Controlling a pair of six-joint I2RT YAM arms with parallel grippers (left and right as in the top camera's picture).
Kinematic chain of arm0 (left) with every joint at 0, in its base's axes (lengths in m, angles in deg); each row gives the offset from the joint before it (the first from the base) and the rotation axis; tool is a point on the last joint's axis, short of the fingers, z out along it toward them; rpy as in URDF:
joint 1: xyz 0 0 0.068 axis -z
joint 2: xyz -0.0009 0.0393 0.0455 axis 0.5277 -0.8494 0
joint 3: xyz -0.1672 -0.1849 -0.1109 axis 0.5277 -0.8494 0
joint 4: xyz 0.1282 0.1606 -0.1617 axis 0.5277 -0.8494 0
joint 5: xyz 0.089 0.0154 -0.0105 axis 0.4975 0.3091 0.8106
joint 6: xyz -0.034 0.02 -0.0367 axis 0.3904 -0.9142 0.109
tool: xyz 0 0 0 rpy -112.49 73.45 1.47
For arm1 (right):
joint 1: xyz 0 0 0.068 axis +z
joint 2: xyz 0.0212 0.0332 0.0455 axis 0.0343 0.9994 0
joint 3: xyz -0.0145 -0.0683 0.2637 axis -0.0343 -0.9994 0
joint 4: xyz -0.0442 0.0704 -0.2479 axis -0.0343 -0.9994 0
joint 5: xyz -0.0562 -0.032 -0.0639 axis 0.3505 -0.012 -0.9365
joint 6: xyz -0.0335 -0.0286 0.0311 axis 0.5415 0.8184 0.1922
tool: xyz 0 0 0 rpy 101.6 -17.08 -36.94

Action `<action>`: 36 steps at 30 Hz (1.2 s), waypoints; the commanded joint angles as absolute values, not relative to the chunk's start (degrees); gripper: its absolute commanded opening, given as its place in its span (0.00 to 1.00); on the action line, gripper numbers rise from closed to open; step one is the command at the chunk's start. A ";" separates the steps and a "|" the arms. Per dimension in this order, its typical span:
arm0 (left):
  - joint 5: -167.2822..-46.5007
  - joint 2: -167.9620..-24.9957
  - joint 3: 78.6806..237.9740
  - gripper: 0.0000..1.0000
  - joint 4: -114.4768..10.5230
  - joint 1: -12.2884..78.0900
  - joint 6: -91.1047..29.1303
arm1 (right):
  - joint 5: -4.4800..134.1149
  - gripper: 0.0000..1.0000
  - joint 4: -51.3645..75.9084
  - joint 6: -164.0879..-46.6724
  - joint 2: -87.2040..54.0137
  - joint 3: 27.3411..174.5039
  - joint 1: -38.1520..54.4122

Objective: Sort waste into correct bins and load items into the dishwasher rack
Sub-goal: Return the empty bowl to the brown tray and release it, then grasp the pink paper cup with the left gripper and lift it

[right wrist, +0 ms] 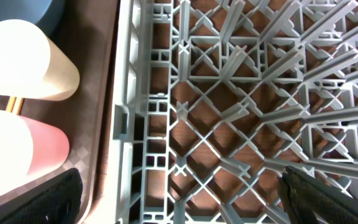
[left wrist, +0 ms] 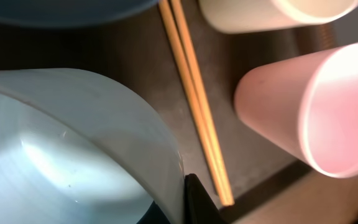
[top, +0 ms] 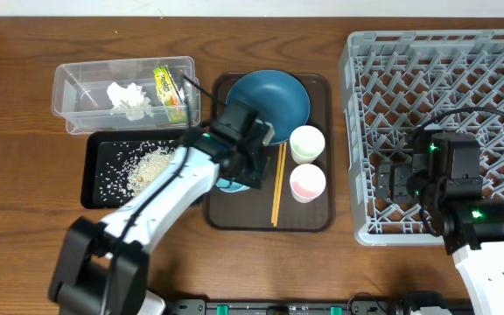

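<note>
My left gripper [top: 239, 171] [left wrist: 183, 208] is shut on the rim of the light blue bowl [left wrist: 73, 143], which is held above the brown tray and is mostly hidden under the arm in the overhead view. On the tray lie the wooden chopsticks [top: 277, 185] [left wrist: 194, 99], the pinkish cup [top: 307, 182] [left wrist: 309, 106], the white cup [top: 307, 143] and the dark blue plate [top: 269, 101]. A tissue [top: 129, 99] and a wrapper [top: 169, 92] lie in the clear tub [top: 77, 83]. Rice [top: 151, 166] is heaped in the black tray [top: 94, 188]. Over the left edge of the grey rack [top: 444, 79] [right wrist: 229, 112] my right gripper [top: 392, 184] [right wrist: 185, 205] stands open, holding nothing.
The brown serving tray [top: 322, 214] lies between the black tray and the rack. Upright pegs cover the rack's floor. Both cups [right wrist: 23, 59] lie just left of the rack's wall in the right wrist view.
</note>
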State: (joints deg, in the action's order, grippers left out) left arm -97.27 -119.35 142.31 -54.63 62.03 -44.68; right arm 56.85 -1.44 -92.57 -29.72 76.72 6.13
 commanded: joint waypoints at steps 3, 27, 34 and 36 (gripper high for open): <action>-91.85 -123.13 142.20 0.07 -54.33 62.79 -44.16 | 57.03 0.99 -1.49 -93.12 -29.92 77.94 6.39; -99.81 -113.34 144.78 0.50 -48.67 63.77 -41.58 | 57.03 0.99 -1.49 -93.12 -29.92 77.94 6.39; -99.83 -117.21 144.51 0.51 -48.67 67.16 -39.35 | 57.03 0.99 -1.49 -93.12 -29.92 77.94 6.39; -99.81 -118.52 144.51 0.51 -48.43 68.49 -39.19 | 57.03 0.99 -1.49 -93.12 -29.92 77.94 6.39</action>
